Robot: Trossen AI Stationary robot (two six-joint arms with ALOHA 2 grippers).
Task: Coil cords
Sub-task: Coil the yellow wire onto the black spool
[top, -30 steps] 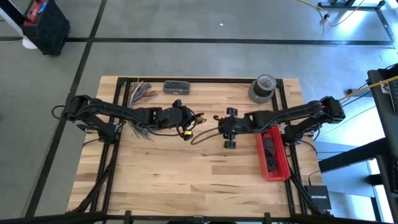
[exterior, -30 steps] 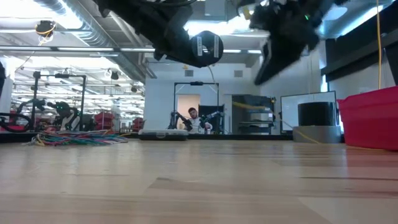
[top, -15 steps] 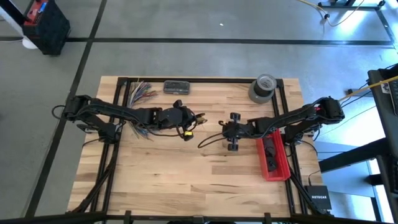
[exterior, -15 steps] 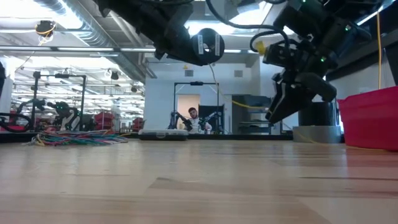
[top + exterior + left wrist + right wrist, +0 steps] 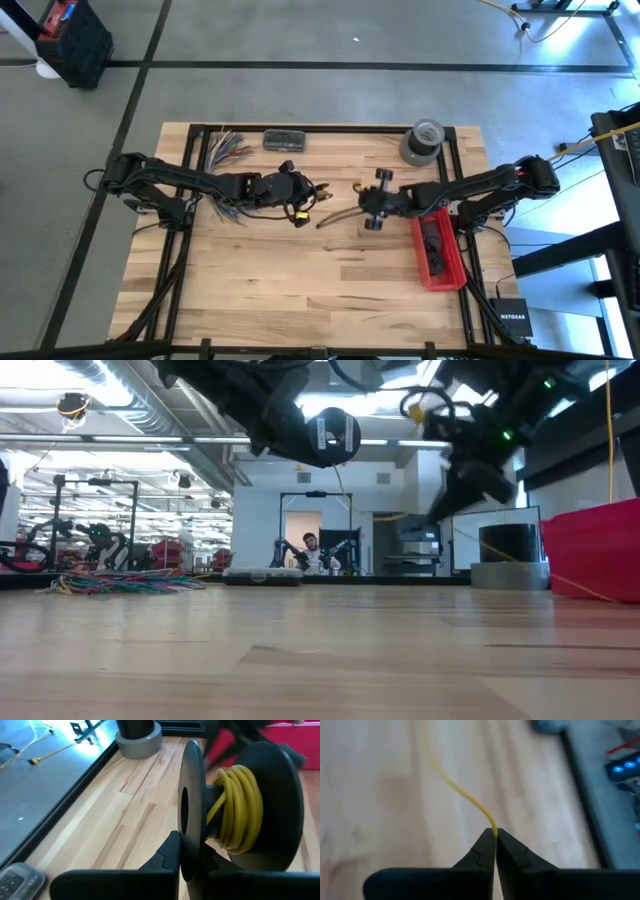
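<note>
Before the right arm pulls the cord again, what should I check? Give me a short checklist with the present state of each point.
1. Right gripper shut on the cord: ok, the yellow strand runs out from between the closed tips.
2. Left gripper holds the spool: ok.
3. Cord already wound on the spool hub: ok, several yellow turns sit there.
4. Cord between spool and right gripper free of snags: cannot tell.
5. Red bin outside the pull path: ok, it sits beside the right arm.
</note>
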